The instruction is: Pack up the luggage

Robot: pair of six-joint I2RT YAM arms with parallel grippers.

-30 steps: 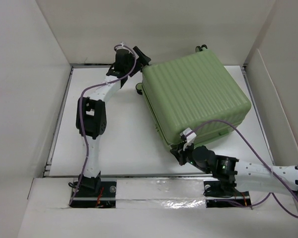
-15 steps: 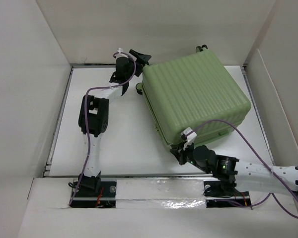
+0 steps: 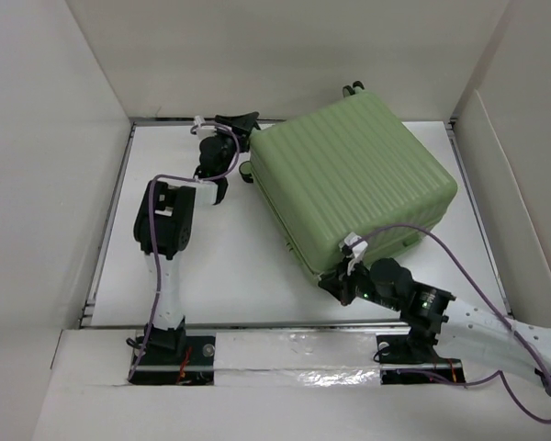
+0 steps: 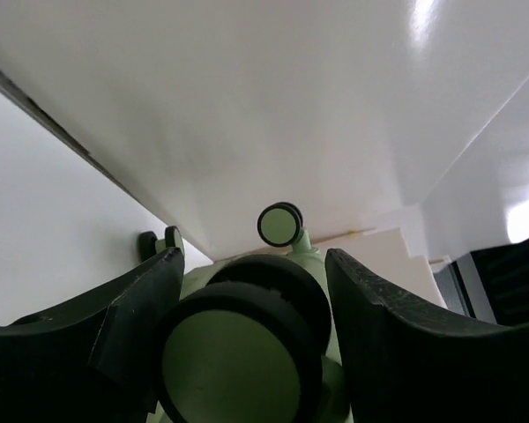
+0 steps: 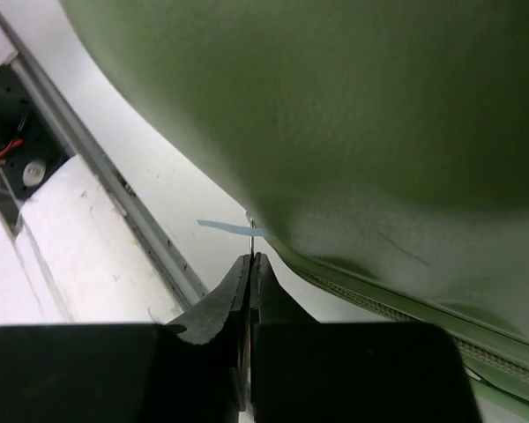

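Observation:
The luggage (image 3: 354, 179), a pale green ribbed hard-shell suitcase, lies shut on the white table, turned at an angle. My left gripper (image 3: 241, 122) is at its far left corner. In the left wrist view its fingers (image 4: 141, 308) are closed on a black wheel (image 4: 238, 352) with a green hub, touching it on both sides. My right gripper (image 3: 335, 280) is at the near corner. In the right wrist view it (image 5: 249, 260) is shut on a thin metal zipper pull (image 5: 250, 231) below the green shell (image 5: 353, 115).
White walls enclose the table on the left, back and right. A raised ledge (image 3: 285, 347) runs along the near edge above the arm bases. A strip of blue lining (image 5: 225, 227) pokes out at the zipper. Another wheel (image 3: 352, 89) sticks out near the back wall.
The luggage has shifted to the left and turned slightly. My left gripper has turned and moved slightly left onto the corner wheel. My right gripper has stayed shut at the near corner.

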